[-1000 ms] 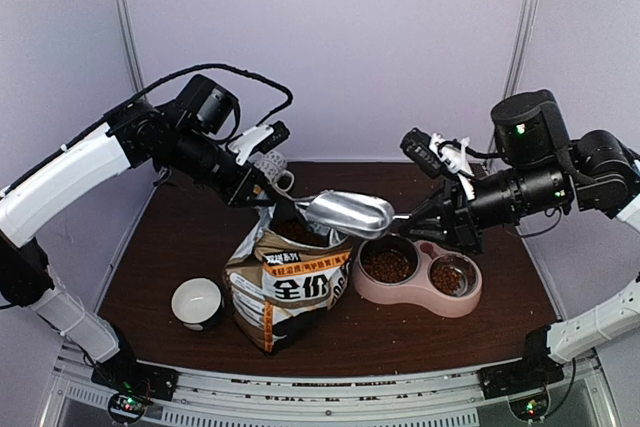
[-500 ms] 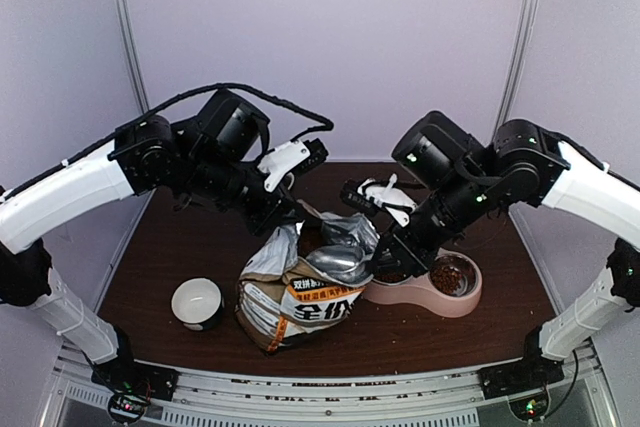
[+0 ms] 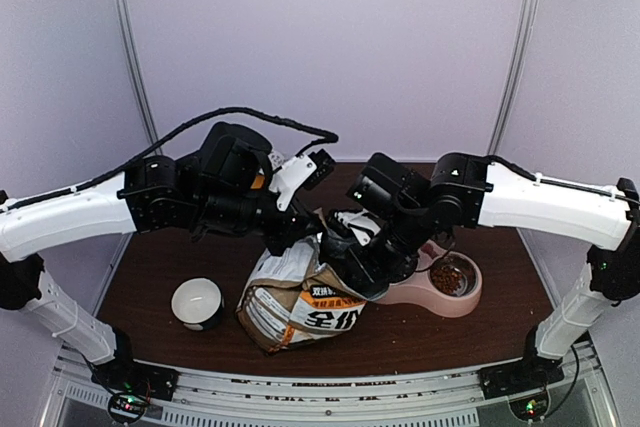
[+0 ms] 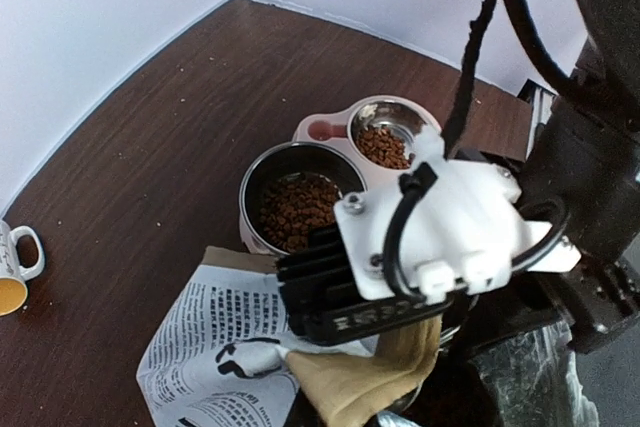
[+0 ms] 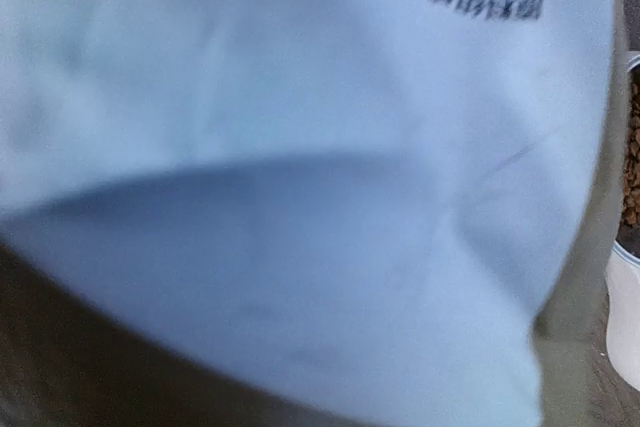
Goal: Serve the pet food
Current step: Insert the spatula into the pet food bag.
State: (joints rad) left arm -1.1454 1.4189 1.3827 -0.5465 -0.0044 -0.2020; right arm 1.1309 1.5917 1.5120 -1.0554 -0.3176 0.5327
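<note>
The right gripper is pushed nose-down into the open mouth of the printed bag. Its fingers are buried in the folds, so I cannot tell how far they are parted, but they hold the handle of the metal scoop. Its own wrist camera gives mostly a blurred pale stretch of printed bag, close against the lens. The left gripper sits at the bag's upper left lip, just beside the right one. Its tips are hidden too, but they are closed on the bag's rim. In the left wrist view the right gripper's white and black body hangs over a tan fold of the bag's rim. The bag stands slumped on the brown table, toward the near edge. Just to its right lies the pink double bowl with 2 steel cups. The pet food covers the bottom of the larger cup, and more lies in the smaller one. A white bowl stands apart, left of the bag.
</note>
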